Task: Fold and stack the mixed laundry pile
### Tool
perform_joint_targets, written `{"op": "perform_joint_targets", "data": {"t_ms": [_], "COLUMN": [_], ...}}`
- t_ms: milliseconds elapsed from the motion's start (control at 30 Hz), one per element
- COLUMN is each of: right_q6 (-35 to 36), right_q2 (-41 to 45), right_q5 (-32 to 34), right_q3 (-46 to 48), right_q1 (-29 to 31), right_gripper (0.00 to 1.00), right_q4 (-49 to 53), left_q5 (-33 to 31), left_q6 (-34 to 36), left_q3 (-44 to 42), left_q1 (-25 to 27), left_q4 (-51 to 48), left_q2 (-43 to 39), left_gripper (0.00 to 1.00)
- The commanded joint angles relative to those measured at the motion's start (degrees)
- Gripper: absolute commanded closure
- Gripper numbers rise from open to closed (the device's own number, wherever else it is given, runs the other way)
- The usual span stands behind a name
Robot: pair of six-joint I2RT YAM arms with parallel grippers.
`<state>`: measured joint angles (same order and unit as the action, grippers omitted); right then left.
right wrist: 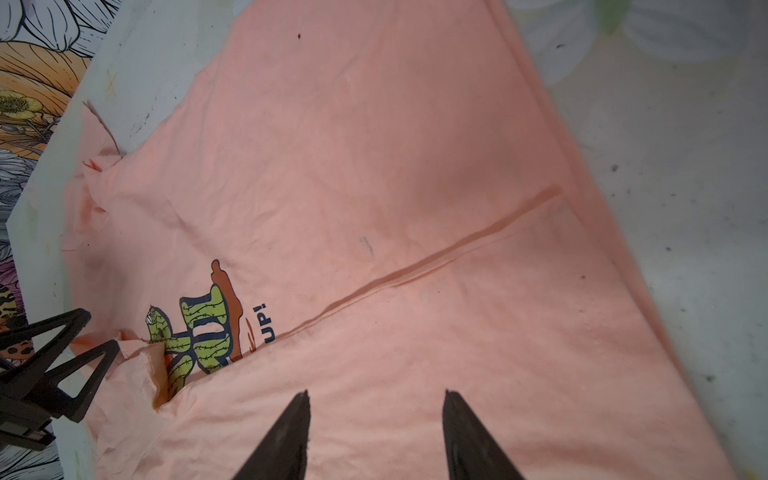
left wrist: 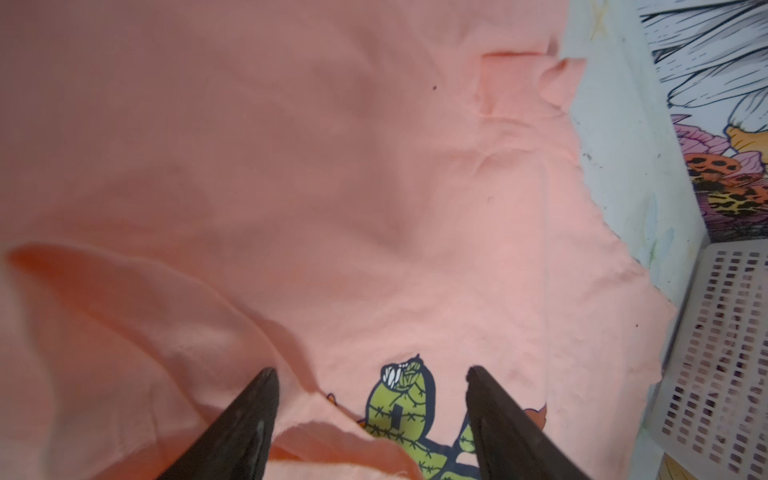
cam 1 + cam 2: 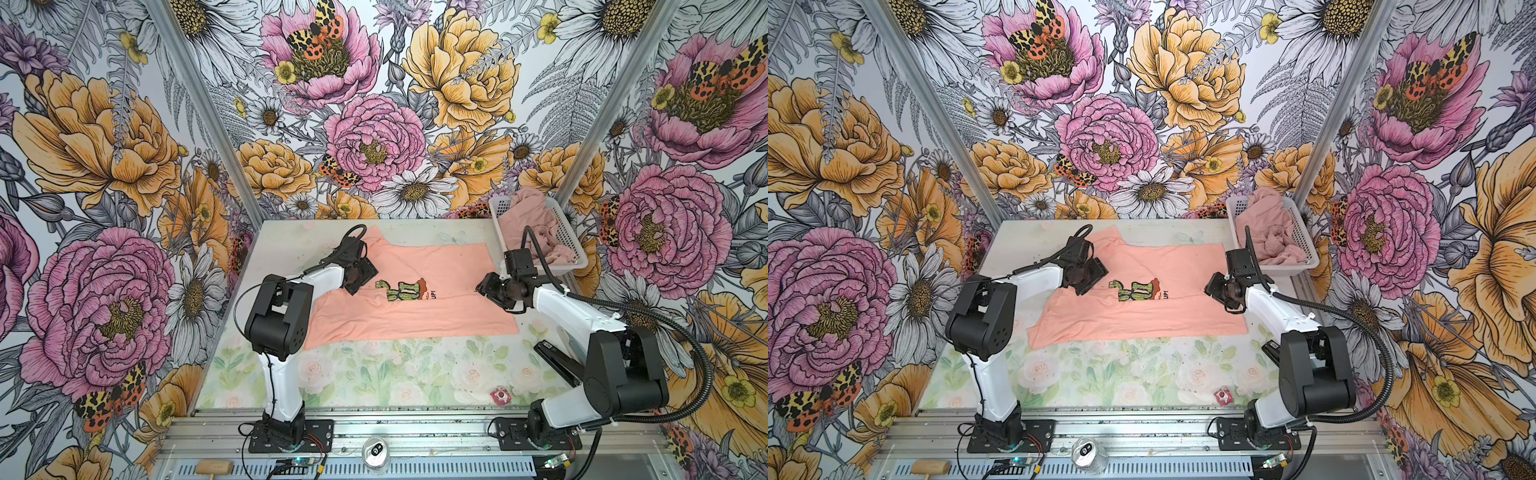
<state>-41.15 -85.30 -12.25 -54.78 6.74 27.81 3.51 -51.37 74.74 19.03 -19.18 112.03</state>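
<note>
Three walls close the cell: the far wall [image 3: 374, 104], the left wall [image 3: 83, 187] and the right wall [image 3: 685, 166]. All are papered with large drawn flowers in pink, orange-yellow and white, among grey ferns and spotted orange moths. An aluminium post [image 3: 199, 104] rises in each far corner. The worktop [image 3: 374, 374] bears a pale print of roses and green leaves, speckled with dirt. Ribbed aluminium rails [image 3: 415, 432] cross its near edge. The light is soft and even.

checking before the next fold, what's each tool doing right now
left tool: open, empty, over the t-shirt
right tool: open, empty, over the t-shirt
</note>
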Motion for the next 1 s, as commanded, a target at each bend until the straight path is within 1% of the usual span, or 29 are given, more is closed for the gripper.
{"op": "perform_joint_targets", "data": {"t_ms": [0, 67, 200, 267, 300, 400, 533, 700, 733, 967], "right_q6": [-0.01, -0.15, -0.17, -0.23, -0.2, -0.22, -0.12, -0.2, -0.24, -0.28], "right_q2": [0.02, 0.31, 0.23, 0.05, -0.13, -0.39, -0.48, -0.37, -0.31, -0.54], "right_q5": [1.0, 1.0, 0.91, 0.78, 0.79, 0.8, 0.89, 1.08, 1.09, 1.19], "right_q3": [-0.18, -0.09, -0.14, -0.12, -0.2, -0.46, -0.61, -0.48, -0.49, -0.5], "right_q1": [0.38, 0.42, 0.38, 0.38, 0.38, 0.35, 0.46, 0.43, 0.47, 0.42], "right_gripper": [0.47, 0.47, 0.47, 0.47, 0.47, 0.47, 0.47, 0.47, 0.47, 0.47], "right_q4": [-0.12, -0.1, -0.08, -0.09, -0.12, -0.15, -0.14, -0.13, -0.1, -0.06], "left_q5": [-0.3, -1.21, -2.76, -3.28, -3.51, -3.56, -3.42, -2.89, -2.76, -3.33], "left_q6": [2.71, 3.19, 2.99, 3.25, 3.46, 3.47, 3.38, 3.04, 3.07, 3.3], "left_q3": [2.0, 1.7, -2.43, -4.11, -4.93, -7.41, -8.29, -7.35, -7.06, -5.05], "left_q1": [1.02, 0.97, -0.19, -1.0, -1.48, -2.39, -2.46, -2.15, -2.12, -2.24], "left_q4": [0.94, -1.88, -5.63, -7.45, -8.22, -8.75, -8.69, -8.81, -8.98, -10.0], "left_q2": [-0.68, -2.0, -6.49, -7.12, -9.62, -10.6, -9.71, -8.29, -6.01, -3.55], "left_gripper": [0.27, 0.27, 0.29, 0.3, 0.32, 0.39, 0.43, 0.48, 0.48, 0.54]}}
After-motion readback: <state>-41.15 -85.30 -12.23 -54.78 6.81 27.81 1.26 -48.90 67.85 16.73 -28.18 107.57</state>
